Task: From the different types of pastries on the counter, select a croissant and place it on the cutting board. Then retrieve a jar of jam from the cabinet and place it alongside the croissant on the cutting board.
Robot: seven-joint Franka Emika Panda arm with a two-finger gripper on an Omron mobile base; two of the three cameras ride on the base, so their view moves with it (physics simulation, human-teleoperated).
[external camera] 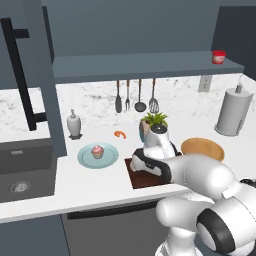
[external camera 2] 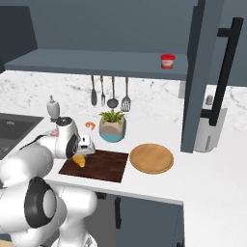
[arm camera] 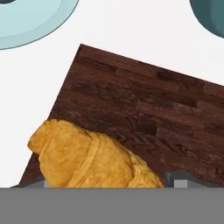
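Golden croissant (arm camera: 87,159) apparently gripped in hand (external camera 2: 81,159), over dark wooden cutting board (arm camera: 148,113), no legible writing

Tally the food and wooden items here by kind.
Croissant: 1
Cupcake: 1
Jar of jam: 1
Cutting board: 1
Round wooden disc: 1
Small orange item: 1
Total: 6

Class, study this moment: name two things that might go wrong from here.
1. The croissant in the gripper hangs over the cutting board's left edge; released here, it may roll onto the counter.
2. The jar of jam sits high on the cabinet ledge; the reach could prove awkward.
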